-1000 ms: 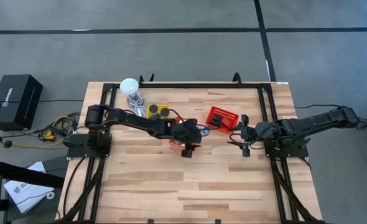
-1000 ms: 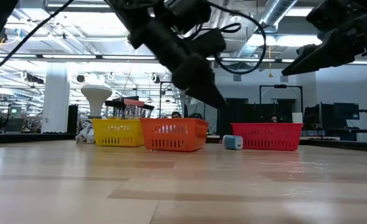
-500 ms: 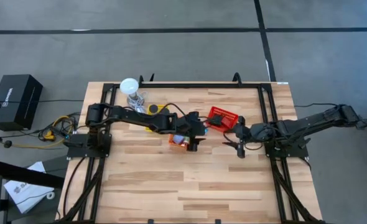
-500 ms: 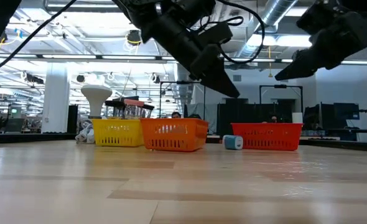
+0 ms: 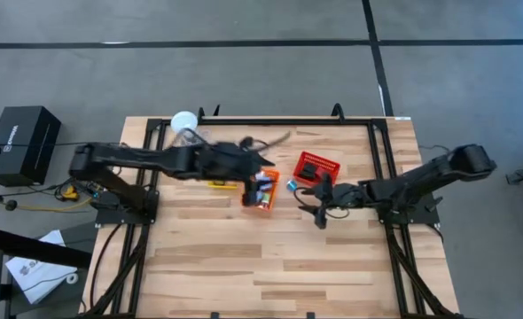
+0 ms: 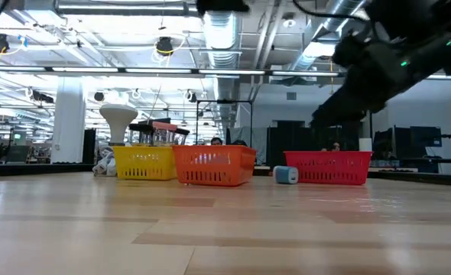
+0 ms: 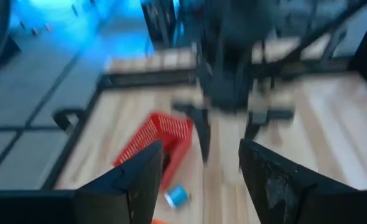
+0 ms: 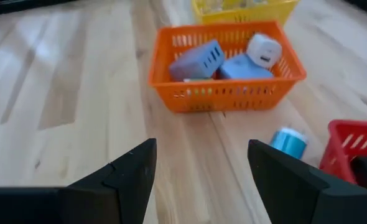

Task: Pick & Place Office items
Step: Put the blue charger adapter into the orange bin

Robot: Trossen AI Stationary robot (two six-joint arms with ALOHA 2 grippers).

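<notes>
The orange basket (image 8: 227, 93) holds two light-blue blocks (image 8: 199, 59) and a white block (image 8: 262, 50). A small blue cylinder (image 8: 288, 141) lies on its side on the table between the orange basket and the red basket (image 5: 317, 166). My left gripper (image 7: 199, 180) hangs open high above the orange basket (image 5: 260, 193), with nothing between its fingers. My right gripper (image 8: 202, 180) is open and empty over bare wood, near the cylinder (image 5: 291, 185) and on its near side. It points toward the orange basket.
The yellow basket (image 6: 144, 162) stands left of the orange one (image 6: 214, 165), and my left arm partly covers it from above. A white round-headed stand (image 5: 184, 121) is at the far left. A dark item lies in the red basket (image 8: 357, 146). Bare wood fills the near half of the table (image 5: 270, 266).
My left gripper has risen quickly from just above the orange basket, out of the top of the low view, and has drawn back a little toward the far left. My right gripper has sunk and gone toward the table's left, nearer the blue cylinder and the orange basket.
</notes>
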